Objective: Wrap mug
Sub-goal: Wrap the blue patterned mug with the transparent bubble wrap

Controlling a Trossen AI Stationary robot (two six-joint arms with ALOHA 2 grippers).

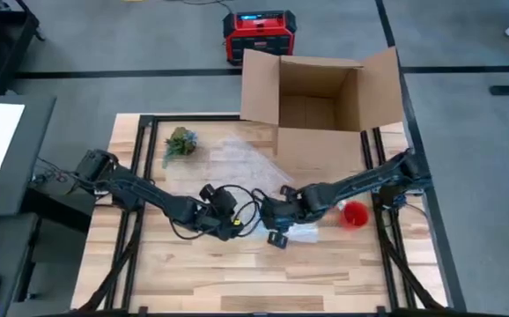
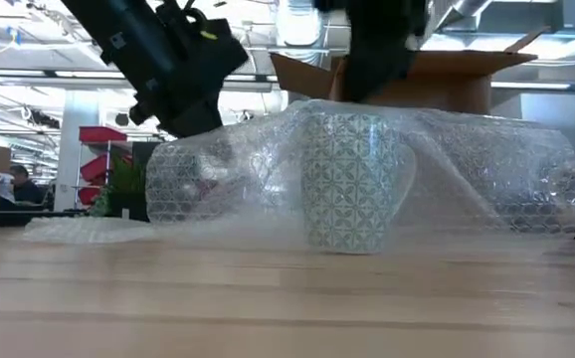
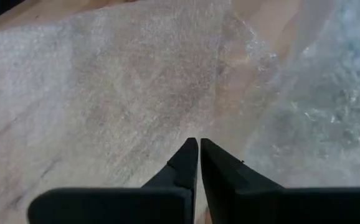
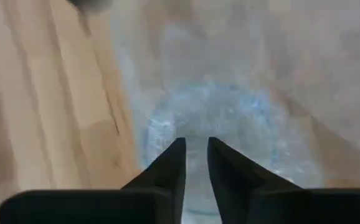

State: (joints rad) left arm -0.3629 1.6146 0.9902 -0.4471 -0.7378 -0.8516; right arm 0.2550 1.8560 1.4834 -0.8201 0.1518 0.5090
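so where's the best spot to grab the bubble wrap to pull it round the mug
Probably the loose flap of bubble wrap beside the upright patterned mug, pinched along its edge from above. It drapes slack there, whereas over the mug it lies against the wall, leaving little to pinch.

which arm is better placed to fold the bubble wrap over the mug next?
Probably left. The left gripper has its fingers nearly closed over the bubble wrap beside the mug. The right gripper is moving directly over the mug, not holding it.
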